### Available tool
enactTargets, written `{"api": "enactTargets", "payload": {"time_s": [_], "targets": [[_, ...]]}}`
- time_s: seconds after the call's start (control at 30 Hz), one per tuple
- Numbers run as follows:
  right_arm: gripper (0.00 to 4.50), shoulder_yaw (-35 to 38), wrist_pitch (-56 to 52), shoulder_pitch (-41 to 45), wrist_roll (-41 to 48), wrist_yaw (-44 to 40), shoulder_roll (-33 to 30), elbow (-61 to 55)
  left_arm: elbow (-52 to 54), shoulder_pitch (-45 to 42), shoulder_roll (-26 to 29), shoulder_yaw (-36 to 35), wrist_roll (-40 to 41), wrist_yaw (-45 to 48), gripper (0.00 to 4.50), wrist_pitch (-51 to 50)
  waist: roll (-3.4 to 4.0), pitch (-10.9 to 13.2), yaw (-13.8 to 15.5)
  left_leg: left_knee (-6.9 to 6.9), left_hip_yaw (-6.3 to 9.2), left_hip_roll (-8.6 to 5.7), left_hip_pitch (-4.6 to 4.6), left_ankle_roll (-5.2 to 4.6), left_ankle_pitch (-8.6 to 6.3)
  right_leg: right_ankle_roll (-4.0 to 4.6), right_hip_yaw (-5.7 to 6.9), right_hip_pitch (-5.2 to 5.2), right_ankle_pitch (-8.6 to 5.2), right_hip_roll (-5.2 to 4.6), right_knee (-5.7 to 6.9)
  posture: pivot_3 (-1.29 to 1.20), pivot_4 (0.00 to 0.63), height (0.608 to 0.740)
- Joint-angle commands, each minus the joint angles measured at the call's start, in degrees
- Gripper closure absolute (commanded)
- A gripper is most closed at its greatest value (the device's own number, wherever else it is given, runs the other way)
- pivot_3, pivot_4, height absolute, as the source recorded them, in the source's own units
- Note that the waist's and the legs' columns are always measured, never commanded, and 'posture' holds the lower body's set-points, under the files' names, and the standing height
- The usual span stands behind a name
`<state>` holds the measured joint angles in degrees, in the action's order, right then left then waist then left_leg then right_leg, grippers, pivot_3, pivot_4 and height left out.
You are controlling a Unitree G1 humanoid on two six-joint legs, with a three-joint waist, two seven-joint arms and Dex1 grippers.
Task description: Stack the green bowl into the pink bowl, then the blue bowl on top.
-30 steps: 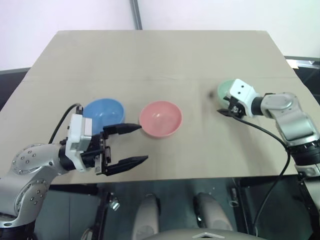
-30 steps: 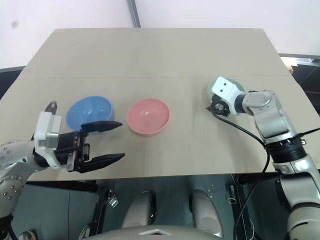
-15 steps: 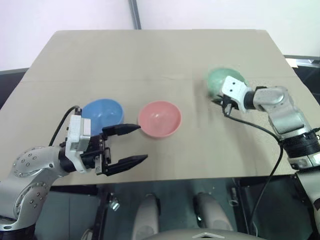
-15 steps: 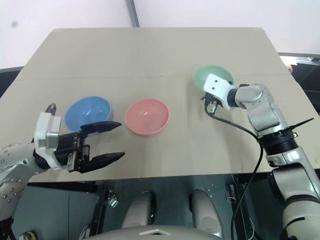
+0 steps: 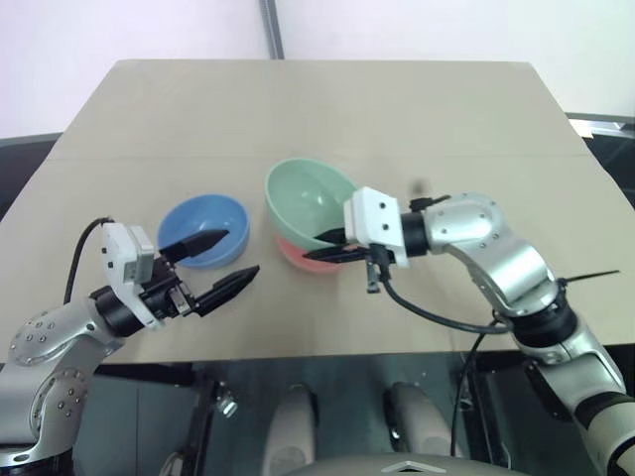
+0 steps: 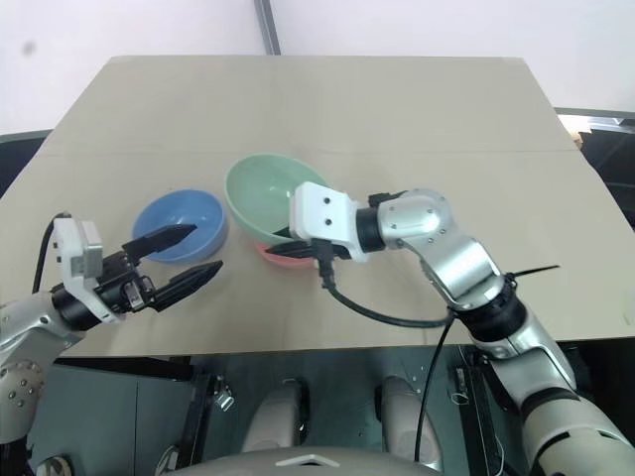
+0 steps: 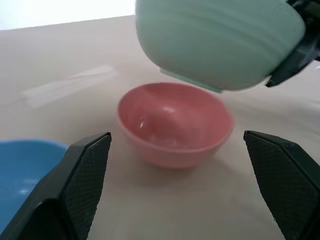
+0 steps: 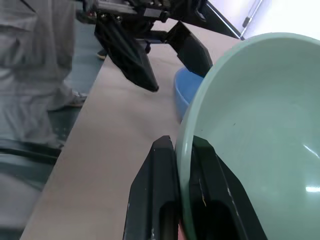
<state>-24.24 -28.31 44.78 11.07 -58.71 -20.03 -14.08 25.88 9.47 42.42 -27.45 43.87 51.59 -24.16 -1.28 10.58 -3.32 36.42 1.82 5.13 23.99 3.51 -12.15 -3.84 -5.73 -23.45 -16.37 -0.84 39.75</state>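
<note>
green bowl (image 5: 310, 201) hangs in the air over the pink bowl (image 5: 303, 260), mouth up and tipped a little toward the near right, its rim round with no long axis. right gripper (image 5: 335, 245) is clenched on the bowl's near-right rim, one finger inside the wall and one outside, as the right wrist view shows (image 8: 180, 200). the right arm reaches in from the right, forearm bent across the table (image 5: 327, 109), gripper pointing left and slightly down. in the left wrist view the green bowl's base (image 7: 220, 42) floats clear above the pink bowl (image 7: 175, 125), not touching it.

pink bowl sits upright on the table near the middle, mostly hidden under the green one in the eye views, only its near edge showing. blue bowl (image 5: 203, 230) stands upright just left of it, apart from it.

left gripper (image 5: 211, 264) is released, fingers spread wide and holding nothing. it hovers at the near side of the blue bowl, its far finger over the bowl's near rim, pointing right and level toward the pink bowl. the left arm comes in from the near left corner, elbow low beside the table edge.
</note>
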Motion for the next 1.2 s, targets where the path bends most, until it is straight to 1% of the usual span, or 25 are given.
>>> {"api": "enactTargets", "payload": {"time_s": [0.03, 0.13, 0.17, 0.23, 0.3, 0.37, 0.47, 0.6, 0.67, 0.77, 0.8, 0.83, 0.87, 0.9, 1.0, 1.03, 1.1, 1.2], "targets": [[3.46, -1.46, 5.11, 2.11, -3.58, 1.67, 1.53, 6.07, 3.09, 1.54, 0.14, -2.72, -3.3, -2.83, 0.0, 1.98, 0.0, 0.0, 0.04, -0.01, 0.0, 0.0, -0.01, 0.0, 0.0, 0.0, 0.0, -0.01, 0.0, 0.0, 0.0, 0.0, 0.15, 0.74], [2.4, -0.63, 6.16, 1.6, -3.18, 0.45, 0.51, 5.98, 5.69, 4.0, 0.16, -3.55, -7.43, -5.58, 0.0, 2.87, -0.02, -0.01, -0.01, -0.02, -0.01, 0.0, 0.0, 0.0, 0.0, 0.01, 0.0, 0.0, 0.0, 0.0, -0.03, 0.0, 0.15, 0.74], [1.88, 0.09, 5.74, 1.14, -2.31, -0.11, -0.15, 4.54, 6.7, 4.67, 0.32, -4.03, -9.36, -7.52, 0.0, 2.59, -0.02, -0.01, 0.0, -0.04, -0.04, -0.01, 0.03, 0.0, 0.0, 0.0, -0.01, -0.02, 0.0, -0.03, -0.04, 0.0, 0.15, 0.74], [1.88, 1.35, 5.19, 0.06, -0.2, -1.71, -1.68, 1.51, 8.79, 5.57, 1.19, -4.74, -13.56, -12.19, 0.0, 0.41, -0.02, -0.01, 0.2, -0.08, -0.01, -0.01, 0.03, 0.0, 0.0, 0.01, 0.01, -0.03, 0.0, -0.02, -0.04, 0.0, 0.15, 0.74], [1.88, 3.7, 3.37, -1.38, 2.89, -2.83, -3.57, -2.35, 11.26, 5.68, 3.76, -5.44, -15.73, -16.24, 0.0, -5.9, -0.04, 0.0, 0.44, -0.09, 0.01, 0.0, 0.03, 0.0, 0.0, 0.02, 0.03, -0.04, -0.01, -0.01, -0.04, 0.0, 0.15, 0.74], [1.88, 6.24, 1.68, -3.21, 5.8, -3.57, -5.75, -6.08, 13.49, 5.41, 9.01, -4.86, -17.88, -16.76, 0.0, -11.68, -0.05, 0.0, 0.74, -0.09, 0.05, 0.0, 0.03, 0.0, 0.0, 0.02, 0.06, -0.03, -0.02, 0.0, -0.02, 0.0, 0.15, 0.74], [1.88, 9.05, 0.17, -5.5, 8.71, -3.86, -8.76, -9.92, 13.9, 4.54, 18.31, -1.21, -22.38, -13.85, 0.0, -14.32, -0.05, 0.02, 0.98, -0.08, 0.03, -0.01, -0.01, 0.0, 0.0, 0.01, 0.06, -0.01, -0.03, -0.01, -0.03, 0.0, 0.15, 0.74], [1.88, 11.02, -2.31, -6.8, 10.7, -1.98, -10.51, -12.62, 11.17, 1.82, 24.81, 6.01, -29.37, -13.46, 0.0, -12.58, -0.03, 0.04, 0.79, -0.08, -0.03, 0.0, -0.05, 0.0, 0.0, 0.1, 0.01, -0.02, -0.09, -0.02, -0.05, 0.0, 0.15, 0.74], [1.88, 12.16, -2.76, -7.5, 11.21, -1.3, -11.51, -13.66, 9.23, -0.18, 27.64, 11.34, -32.95, -13.28, 0.0, -12.15, -0.01, 0.06, 0.6, -0.12, -0.09, 0.01, -0.05, 0.0, -0.01, 0.05, -0.03, -0.1, -0.05, -0.01, -0.04, 0.0, 0.15, 0.74], [1.81, 13.01, -2.69, -8.27, 11.38, -0.57, -12.78, -14.46, 6.34, -3.28, 28.98, 16.12, -36.16, -12.49, 0.87, -11.66, 0.01, 0.07, 0.89, -0.23, -0.06, 0.0, 0.01, 0.0, -0.01, 0.08, -0.02, -0.16, -0.06, 0.0, -0.05, 0.0, 0.15, 0.74], [1.81, 13.26, -2.7, -8.51, 11.34, -0.3, -13.11, -14.69, 5.5, -4.34, 29.09, 17.09, -36.97, -12.32, 1.32, -11.56, 0.0, 0.08, 0.92, -0.23, -0.07, 0.0, 0.03, 0.0, -0.01, 0.08, -0.02, -0.17, -0.06, 0.0, -0.06, 0.0, 0.15, 0.74], [1.81, 13.79, -2.73, -8.9, 11.43, 0.0, -13.58, -14.93, 4.73, -5.22, 29.45, 18.08, -37.6, -11.58, 1.98, -11.31, -0.01, 0.08, 0.89, -0.22, -0.07, 0.0, 0.09, 0.0, -0.01, 0.08, -0.01, -0.19, -0.06, -0.01, -0.08, 0.0, 0.15, 0.74], [1.81, 14.2, -2.82, -9.18, 11.5, 0.33, -13.98, -15.11, 3.97, -6.02, 29.49, 18.87, -38.18, -11.18, 2.3, -11.09, -0.01, 0.08, 0.93, -0.21, -0.07, 0.0, 0.1, 0.0, -0.01, 0.08, -0.01, -0.2, -0.06, -0.01, -0.1, 0.0, 0.15, 0.74], [1.81, 14.48, -2.88, -9.38, 11.57, 0.66, -14.29, -15.24, 3.3, -6.64, 29.35, 19.46, -38.74, -10.87, 2.91, -10.78, -0.02, 0.08, 0.92, -0.21, -0.07, 0.0, 0.12, 0.0, -0.01, 0.07, -0.01, -0.21, -0.06, -0.01, -0.11, 0.0, 0.15, 0.74], [1.81, 14.89, -2.9, -9.73, 11.65, 1.68, -14.74, -15.46, 2.09, -7.32, 28.89, 20.41, -40.06, -9.97, 4.22, -9.39, -0.01, 0.09, 0.88, -0.21, -0.07, 0.0, 0.14, -0.01, -0.01, 0.08, 0.0, -0.24, -0.06, -0.01, -0.09, 0.0, 0.15, 0.74], [1.81, 15.02, -2.9, -9.83, 11.72, 2.01, -14.88, -15.52, 1.83, -7.48, 28.64, 20.55, -40.36, -9.73, 4.47, -9.05, -0.01, 0.09, 0.88, -0.2, -0.07, 0.0, 0.14, -0.01, -0.01, 0.08, -0.01, -0.25, -0.06, -0.01, -0.08, 0.0, 0.15, 0.74], [1.81, 15.57, -3.66, -10.09, 12.51, 2.53, -15.19, -15.72, 2.57, -8.18, 27.57, 18.87, -38.29, -7.93, 4.47, -8.73, -0.02, 0.09, 0.92, -0.2, -0.07, 0.0, 0.16, 0.0, -0.01, 0.08, 0.0, -0.25, -0.06, -0.01, -0.07, 0.0, 0.15, 0.74], [1.81, 16.12, -5.27, -10.45, 13.95, 3.09, -15.38, -16.29, 5.63, -8.71, 26.76, 13.61, -33.26, -2.75, 4.47, -6.95, -0.05, 0.1, 0.95, -0.16, -0.06, 0.0, 0.21, -0.01, -0.01, 0.07, 0.01, -0.26, -0.06, -0.01, -0.07, 0.0, 0.15, 0.74]]}}
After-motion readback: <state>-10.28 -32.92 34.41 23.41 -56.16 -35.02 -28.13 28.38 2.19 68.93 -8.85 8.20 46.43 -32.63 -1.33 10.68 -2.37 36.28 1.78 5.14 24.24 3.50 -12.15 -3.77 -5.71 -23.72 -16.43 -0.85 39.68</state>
